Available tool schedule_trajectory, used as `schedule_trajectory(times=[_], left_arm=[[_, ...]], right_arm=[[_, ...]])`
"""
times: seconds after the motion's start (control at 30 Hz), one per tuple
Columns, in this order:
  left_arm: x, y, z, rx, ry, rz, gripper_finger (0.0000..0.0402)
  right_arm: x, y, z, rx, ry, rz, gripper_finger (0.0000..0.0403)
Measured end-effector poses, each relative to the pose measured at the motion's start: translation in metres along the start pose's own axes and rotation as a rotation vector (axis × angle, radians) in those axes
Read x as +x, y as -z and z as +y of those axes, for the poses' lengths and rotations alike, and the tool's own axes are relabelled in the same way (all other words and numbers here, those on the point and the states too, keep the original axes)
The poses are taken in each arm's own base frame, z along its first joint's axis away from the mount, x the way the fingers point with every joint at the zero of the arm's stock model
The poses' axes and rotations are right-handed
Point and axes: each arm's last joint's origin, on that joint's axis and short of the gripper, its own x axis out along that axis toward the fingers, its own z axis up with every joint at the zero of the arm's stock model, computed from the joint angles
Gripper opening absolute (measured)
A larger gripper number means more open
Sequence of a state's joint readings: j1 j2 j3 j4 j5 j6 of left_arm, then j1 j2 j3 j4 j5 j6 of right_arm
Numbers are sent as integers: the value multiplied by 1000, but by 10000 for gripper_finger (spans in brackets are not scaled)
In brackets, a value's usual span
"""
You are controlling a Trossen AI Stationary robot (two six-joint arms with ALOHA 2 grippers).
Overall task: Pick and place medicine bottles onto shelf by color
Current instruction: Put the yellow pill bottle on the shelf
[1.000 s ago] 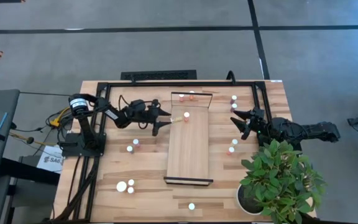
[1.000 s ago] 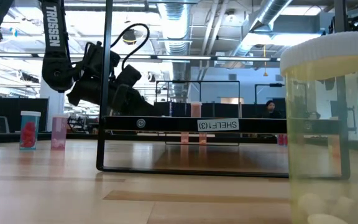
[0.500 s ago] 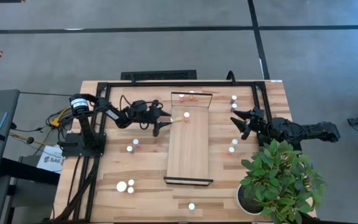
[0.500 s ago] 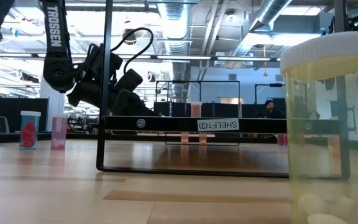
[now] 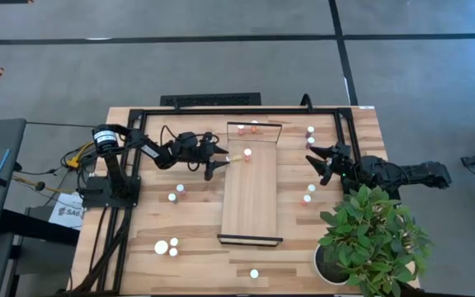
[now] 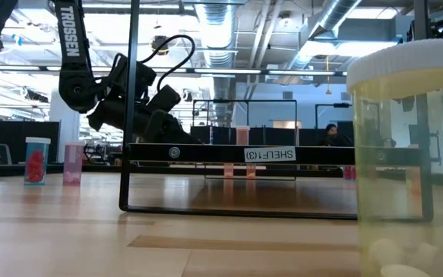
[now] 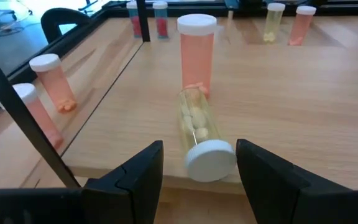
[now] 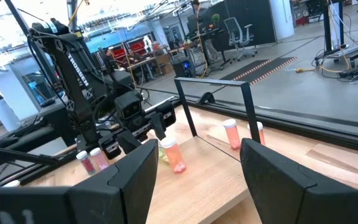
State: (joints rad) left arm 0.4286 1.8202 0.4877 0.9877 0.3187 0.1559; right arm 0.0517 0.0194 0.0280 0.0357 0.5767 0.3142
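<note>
The shelf lies lengthwise in the middle of the table. On its left edge a clear bottle of pale pills lies on its side, its white cap past the edge, just left of an upright orange bottle. My left gripper is open at that edge, with its fingers on either side of the cap. Whether they touch it, I cannot tell. Two more bottles stand at the shelf's far end. My right gripper waits open, right of the shelf, with nothing between its fingers.
Loose bottles stand on the table left of the shelf, near the front left, at the front and right of the shelf. A potted plant fills the front right corner. A black frame borders the table.
My left arm has dipped a little in the low view. Its gripper has stayed at the shelf's left edge with the same gap. The lying bottle has not moved.
</note>
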Motion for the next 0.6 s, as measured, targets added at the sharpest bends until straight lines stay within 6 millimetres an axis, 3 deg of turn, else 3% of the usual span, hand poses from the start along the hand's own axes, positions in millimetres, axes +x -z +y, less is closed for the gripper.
schedule_trajectory(times=[0.6], left_arm=[[1, 0, 1, 5, -11, 14, 191]], right_arm=[[0, 0, 0, 0, 0, 0, 251]])
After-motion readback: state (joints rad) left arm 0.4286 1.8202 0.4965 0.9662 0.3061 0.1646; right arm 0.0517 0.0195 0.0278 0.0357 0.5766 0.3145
